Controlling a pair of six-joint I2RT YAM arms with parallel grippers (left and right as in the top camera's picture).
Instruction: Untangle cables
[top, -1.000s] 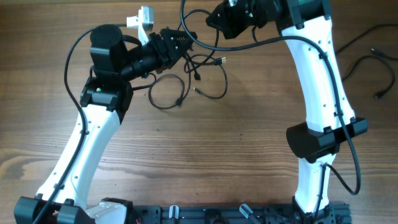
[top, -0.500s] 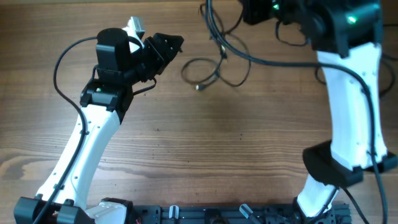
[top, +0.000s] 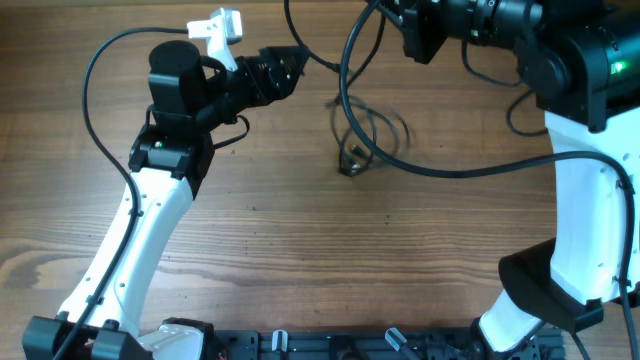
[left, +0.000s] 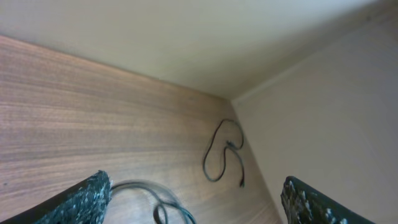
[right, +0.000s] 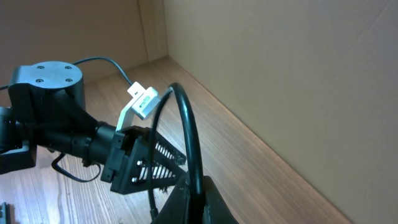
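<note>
The cables (top: 357, 140) show as a blurred bunch of thin black loops off the table's far middle, with a plug end low at its left. My right gripper (top: 398, 20) is above them at the far edge. In the right wrist view its jaws (right: 196, 200) are shut on a black cord, and a thin strand (right: 154, 193) hangs down beside them. My left gripper (top: 290, 62) stands open to the left of the bunch, apart from it. In the left wrist view its fingers (left: 84, 200) are wide apart, with blurred cable loops (left: 158, 202) beyond them.
A thick black arm wire (top: 345, 85) sweeps in a big loop past the bunch. Another loose black cable (left: 222, 155) lies on the wood near the far corner. A white clip (top: 222, 24) sticks up from the left wrist. Beige walls close off the table's far sides.
My left gripper has opened wide and let the cables go. The right arm has swung right and up with the bunch, which now sits farther right and nearer the table's middle.
</note>
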